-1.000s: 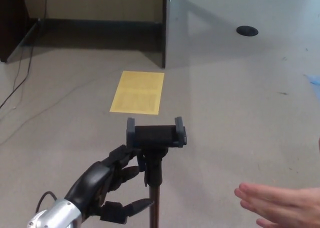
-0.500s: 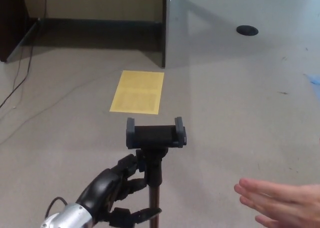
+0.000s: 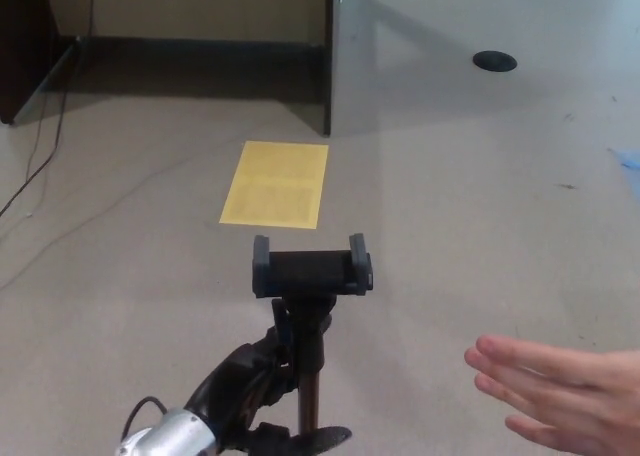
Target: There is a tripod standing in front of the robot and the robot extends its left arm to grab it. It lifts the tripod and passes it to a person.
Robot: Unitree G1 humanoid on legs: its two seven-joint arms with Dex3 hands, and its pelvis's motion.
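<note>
tripod [image 3: 311,276]: matt black plastic | robot hand [image 3: 250,386]: glossy black | floor [image 3: 480,206]: matt

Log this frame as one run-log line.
stage: reaching to grasp | left hand: fingers apart around black tripod with phone clamp | tripod: upright, not lifted | person's open hand: at right | right hand: unseen

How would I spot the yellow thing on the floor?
Find the dark wooden partition at the top. Just before its near corner, a yellow sheet lies flat on the grey floor, beyond the tripod. Nothing else is yellow.

1 tripod [image 3: 311,306], 1 robot hand [image 3: 255,396], 1 person's hand [image 3: 560,396], 1 yellow sheet [image 3: 276,184], 1 floor disc [image 3: 494,62].
</note>
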